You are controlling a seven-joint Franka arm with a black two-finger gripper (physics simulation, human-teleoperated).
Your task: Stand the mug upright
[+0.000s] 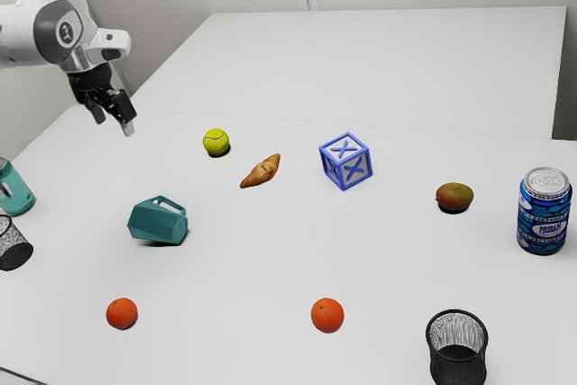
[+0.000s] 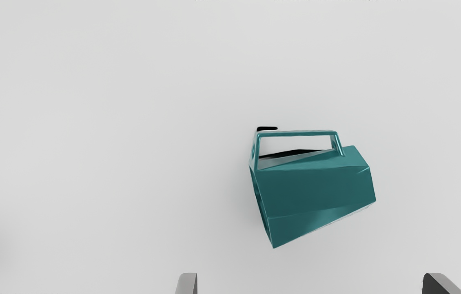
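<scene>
The mug [image 1: 159, 222] was located on the table [image 1: 234, 268], laid on its side, with its mouth directed sideways rather than up. The handle [image 2: 298, 132] was raised clear of the table surface. The upright condition was therefore not met. Still required, by judgement, were a secure grip, a rotation of the body onto its base, a controlled set-down and a release.

The tool [image 1: 114, 121] was positioned above the table, apart from the mug. Its fingers were spread wide, and nothing was held between them.

A tennis ball [image 1: 215, 142] and a brown elongated item [image 1: 261, 171] were seen near the mug, neither in contact with it. One orange [image 1: 122, 314] was placed on the side of the mug nearer the exterior camera. At the exterior view's left edge, a teal container [image 1: 15, 194] and a mesh cup [image 1: 13, 250] were noted. A patterned cube [image 1: 346, 161], a mango [image 1: 454, 197], a blue can [image 1: 544, 211], a second orange [image 1: 327, 316] and a second mesh cup [image 1: 457, 371] were situated farther off. No neighbouring object was judged to obstruct the lift; interference from the handle was considered the likelier difficulty.
</scene>
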